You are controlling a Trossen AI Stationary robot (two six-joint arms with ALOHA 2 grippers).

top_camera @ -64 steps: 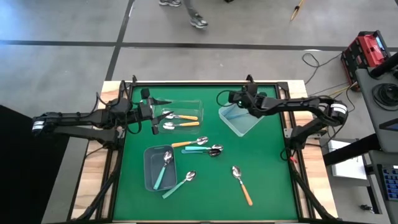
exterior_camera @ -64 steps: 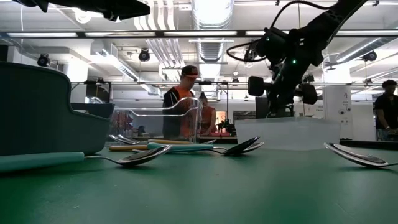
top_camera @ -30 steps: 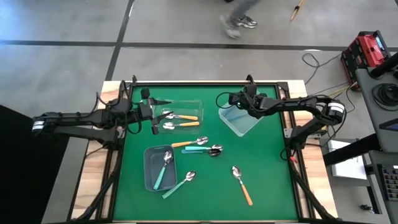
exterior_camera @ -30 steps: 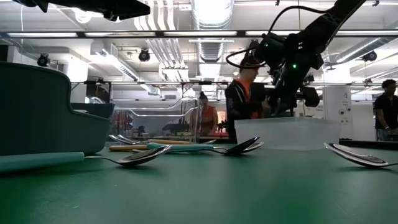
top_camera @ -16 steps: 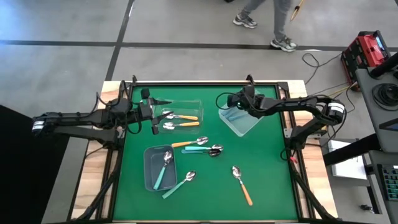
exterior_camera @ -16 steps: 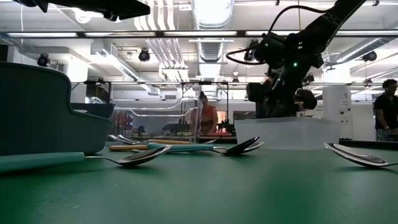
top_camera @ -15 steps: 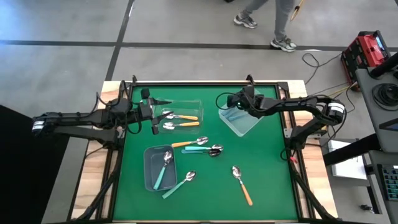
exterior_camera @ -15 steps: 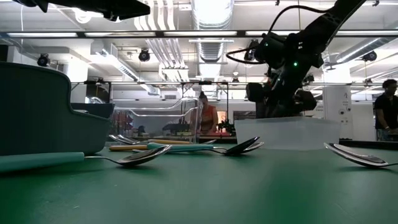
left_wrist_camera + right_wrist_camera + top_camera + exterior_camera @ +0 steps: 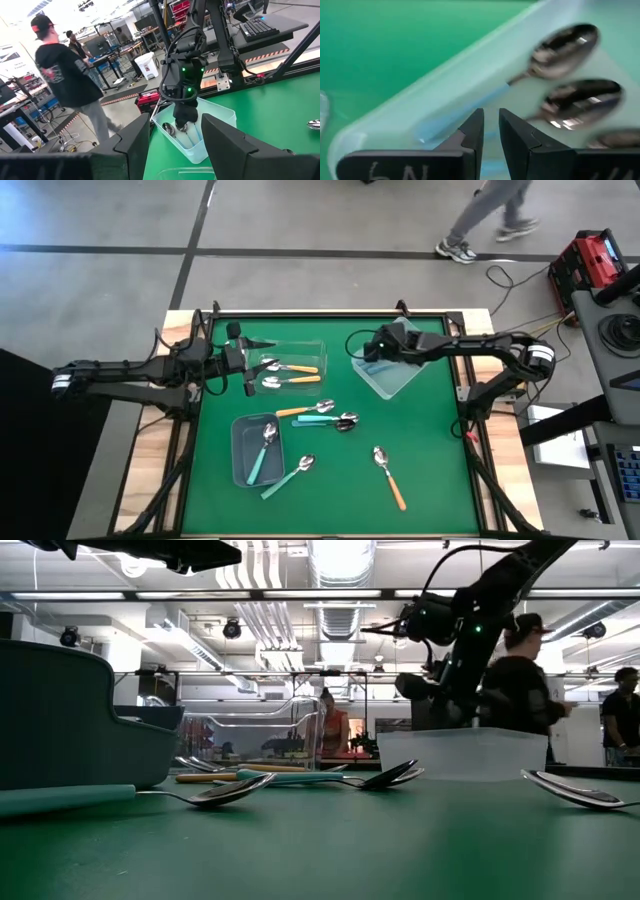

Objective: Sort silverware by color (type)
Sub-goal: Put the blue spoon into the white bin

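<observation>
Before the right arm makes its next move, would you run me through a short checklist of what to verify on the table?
1. Right gripper empty: ok, its fingertips stand slightly apart with nothing between them.
2. Right gripper over the pale bin: ok, it hangs above the bin's corner.
3. Spoons in that bin lying flat: ok, three metal bowls show on its floor.
4. Left gripper out of the way: ok, it waits by the clear bin, fingers apart.
5. Loose spoons left on the mat: not ok, orange and teal spoons lie unsorted.
6. Person beyond the table: ok, well back.
</observation>
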